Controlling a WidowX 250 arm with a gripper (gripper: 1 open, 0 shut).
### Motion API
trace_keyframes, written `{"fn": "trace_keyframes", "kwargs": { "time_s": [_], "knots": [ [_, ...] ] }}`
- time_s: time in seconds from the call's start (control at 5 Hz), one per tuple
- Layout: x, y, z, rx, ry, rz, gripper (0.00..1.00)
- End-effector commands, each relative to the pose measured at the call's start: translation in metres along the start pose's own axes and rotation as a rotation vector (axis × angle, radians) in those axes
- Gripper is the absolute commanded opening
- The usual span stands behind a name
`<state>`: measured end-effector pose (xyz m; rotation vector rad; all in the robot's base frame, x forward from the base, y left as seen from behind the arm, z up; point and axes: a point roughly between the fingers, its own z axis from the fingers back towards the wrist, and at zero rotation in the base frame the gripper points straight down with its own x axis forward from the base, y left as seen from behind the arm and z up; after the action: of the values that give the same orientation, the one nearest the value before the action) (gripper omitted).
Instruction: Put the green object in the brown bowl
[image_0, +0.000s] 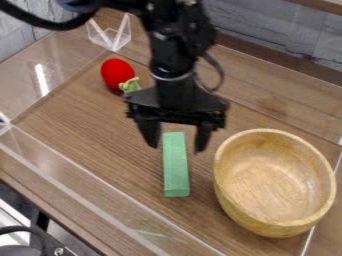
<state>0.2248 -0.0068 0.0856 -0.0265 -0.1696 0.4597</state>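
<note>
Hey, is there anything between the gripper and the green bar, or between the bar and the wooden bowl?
Nothing visible. The open gripper hangs right over the far end of the green bar, and only bare table separates the bar from the brown bowl. The red strawberry toy sits off behind.

The wooden table (80, 120) carries the green object (175, 168), the brown bowl (275, 183) and what looks like a red strawberry toy (116, 73).
</note>
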Motion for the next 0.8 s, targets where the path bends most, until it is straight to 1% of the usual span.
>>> {"fn": "trace_keyframes", "kwargs": {
  "time_s": [0.0, 0.2, 0.4, 0.6],
  "knots": [
    [0.002, 0.012, -0.011, 0.000, -0.030, 0.075, 1.00],
    [-0.001, 0.020, -0.032, 0.010, -0.026, 0.131, 1.00],
    [-0.001, 0.024, -0.047, 0.014, -0.026, 0.159, 1.00],
    [0.003, 0.012, -0.043, 0.005, -0.023, 0.145, 1.00]
  ]
}}
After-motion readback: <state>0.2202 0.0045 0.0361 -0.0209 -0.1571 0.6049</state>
